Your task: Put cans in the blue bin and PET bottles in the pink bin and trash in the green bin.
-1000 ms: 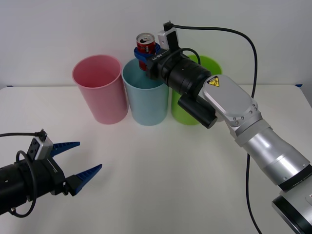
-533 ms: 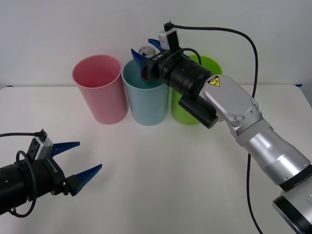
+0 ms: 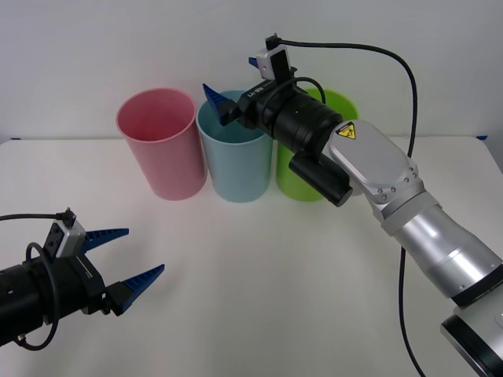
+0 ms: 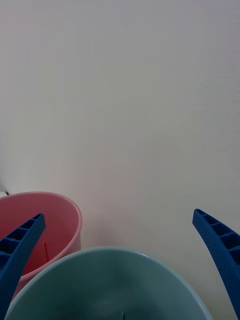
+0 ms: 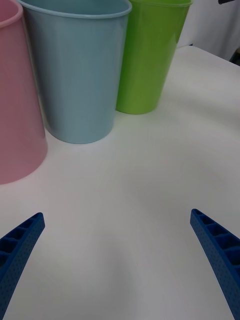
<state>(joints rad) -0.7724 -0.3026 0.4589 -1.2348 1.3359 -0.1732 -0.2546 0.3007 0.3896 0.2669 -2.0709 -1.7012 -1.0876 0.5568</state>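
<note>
Three tall bins stand in a row at the back of the table: the pink bin (image 3: 161, 149), the blue bin (image 3: 236, 165) and the green bin (image 3: 284, 173). My right gripper (image 3: 230, 76) hovers open just above the blue bin's rim, with nothing between its fingers. The right wrist view looks past the gripper (image 4: 119, 215) into the blue bin (image 4: 110, 280), with the pink bin (image 4: 55, 220) beside it. The cans, PET bottles and trash are out of view. My left gripper (image 3: 144, 250) rests open low over the table's near left.
The white table (image 3: 259, 275) stretches bare between the bins and my left arm. The left wrist view faces the blue bin (image 5: 75, 75), green bin (image 5: 150, 55) and pink bin (image 5: 15, 110). A black cable (image 3: 405, 78) arcs over my right arm.
My right gripper held a red can over the blue bin, then opened. The can dropped out of sight into the bin. The left arm has not moved.
</note>
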